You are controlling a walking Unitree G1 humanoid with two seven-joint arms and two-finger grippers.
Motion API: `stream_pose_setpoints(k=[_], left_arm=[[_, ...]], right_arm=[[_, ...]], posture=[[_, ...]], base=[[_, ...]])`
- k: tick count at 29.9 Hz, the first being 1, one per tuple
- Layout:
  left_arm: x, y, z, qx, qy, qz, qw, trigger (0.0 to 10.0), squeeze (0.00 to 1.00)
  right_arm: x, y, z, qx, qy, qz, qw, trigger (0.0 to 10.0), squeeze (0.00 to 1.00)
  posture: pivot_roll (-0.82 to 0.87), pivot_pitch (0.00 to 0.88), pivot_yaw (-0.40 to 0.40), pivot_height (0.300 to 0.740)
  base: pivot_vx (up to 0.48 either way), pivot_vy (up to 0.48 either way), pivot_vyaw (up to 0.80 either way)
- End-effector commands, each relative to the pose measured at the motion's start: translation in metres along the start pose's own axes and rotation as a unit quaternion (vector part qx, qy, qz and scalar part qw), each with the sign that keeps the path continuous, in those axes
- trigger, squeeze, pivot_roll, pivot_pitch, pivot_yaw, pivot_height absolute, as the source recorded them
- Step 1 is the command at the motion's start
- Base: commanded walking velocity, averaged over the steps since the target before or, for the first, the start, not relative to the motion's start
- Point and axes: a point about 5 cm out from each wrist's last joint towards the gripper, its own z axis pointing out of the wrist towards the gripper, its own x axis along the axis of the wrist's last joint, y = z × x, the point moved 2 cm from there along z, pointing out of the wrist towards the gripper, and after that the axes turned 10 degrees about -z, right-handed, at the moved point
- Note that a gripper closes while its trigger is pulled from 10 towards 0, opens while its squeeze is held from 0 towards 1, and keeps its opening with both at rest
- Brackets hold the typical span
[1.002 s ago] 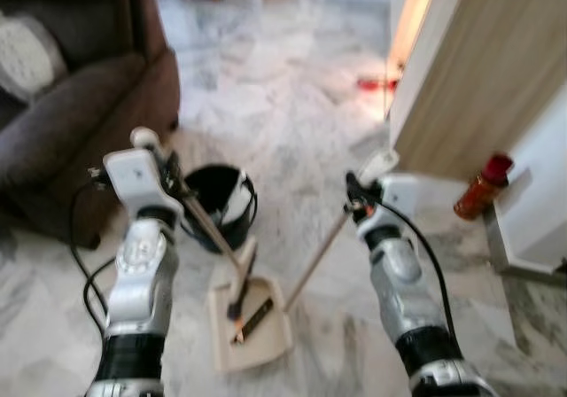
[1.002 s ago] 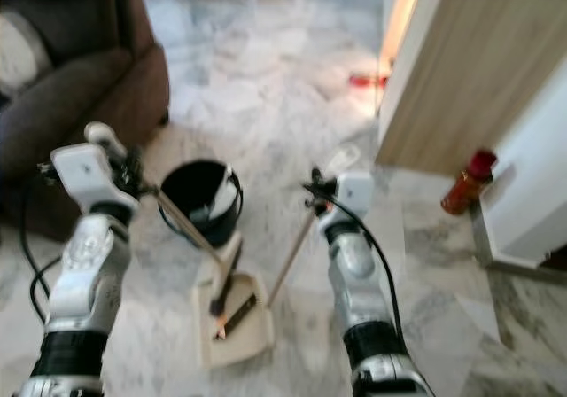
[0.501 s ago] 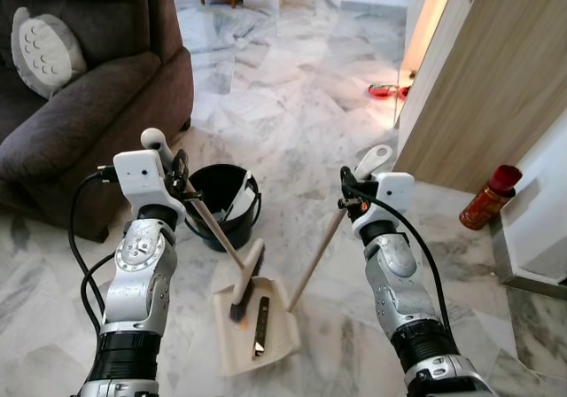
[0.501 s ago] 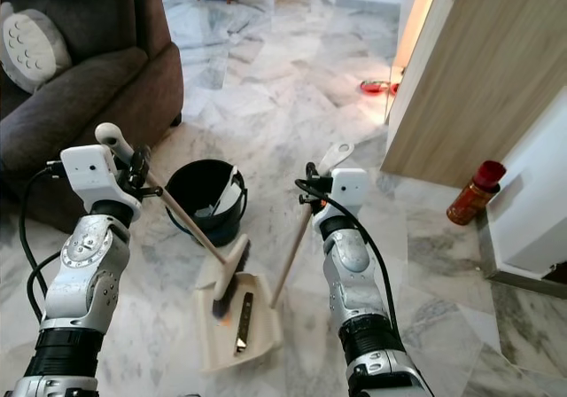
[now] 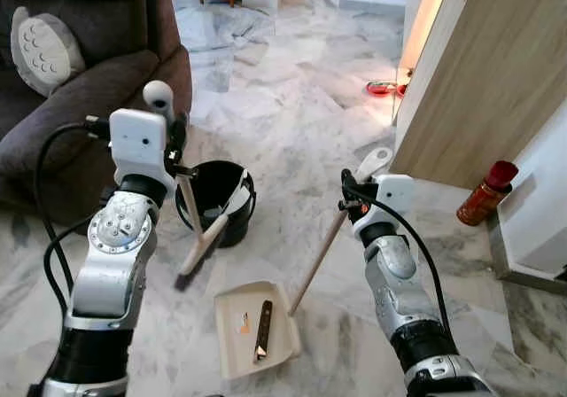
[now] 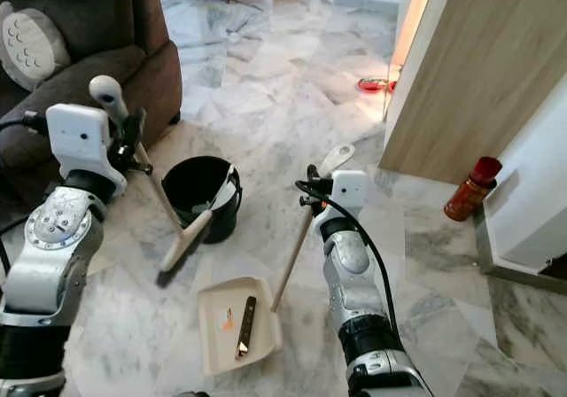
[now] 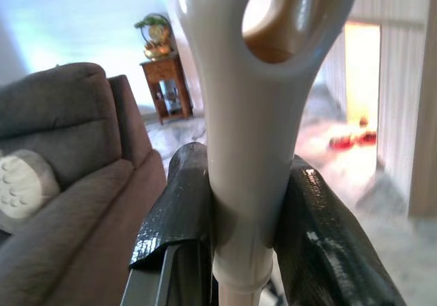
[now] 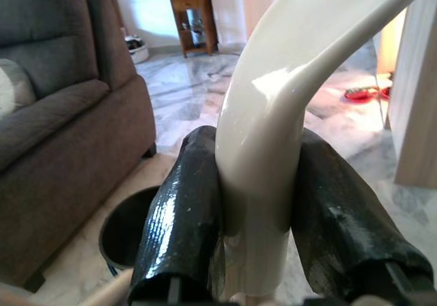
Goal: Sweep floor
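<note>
Left gripper (image 7: 239, 210) clamped on the cream top end of the broom handle (image 5: 187, 204), black fingers (image 7: 179, 210) pressed to both sides. Broom (image 5: 197, 252) lifted clear of the floor, bristle head hanging in front of the black bucket (image 5: 219, 202), just left of the dustpan (image 5: 252, 326). Right gripper (image 8: 256, 231) closed the same way on the cream grip of the dustpan handle (image 5: 319, 257), wooden shaft slanting down to the pan. Cream dustpan flat on the floor, holding a dark stick-like scrap (image 5: 262, 328) and a small orange bit. No readable writing anywhere. White-grey marble floor (image 5: 283, 105); dark brown sofa (image 5: 80, 96) with a grey cushion (image 5: 44, 47) to the left; wooden panel (image 5: 487, 69) and a red-capped bottle (image 5: 483, 195) to the right.
</note>
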Motion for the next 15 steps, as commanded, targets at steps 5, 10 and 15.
stream_pose_setpoints(k=[5, 10, 15], left_arm=[[-0.005, -0.010, -0.011, 0.038, -0.030, 0.014, 0.999, 10.0, 0.00], [-0.040, -0.011, -0.025, 0.047, -0.092, -0.036, 0.994, 10.0, 0.00], [-0.090, -0.028, -0.056, 0.096, -0.167, 0.022, 0.981, 10.0, 0.00]], right_arm=[[0.009, 0.003, 0.007, -0.014, 0.016, 0.007, 1.000, 10.0, 0.00], [0.010, 0.002, 0.009, -0.013, 0.018, 0.009, 1.000, 10.0, 0.00], [0.008, 0.007, 0.009, -0.018, 0.016, 0.008, 1.000, 10.0, 0.00]], posture=[[0.20, 0.127, -0.009, 0.740], [0.21, 0.110, -0.004, 0.740], [0.22, 0.090, -0.031, 0.740]], base=[[0.000, 0.000, 0.00], [0.000, 0.000, 0.00], [0.000, 0.000, 0.00]])
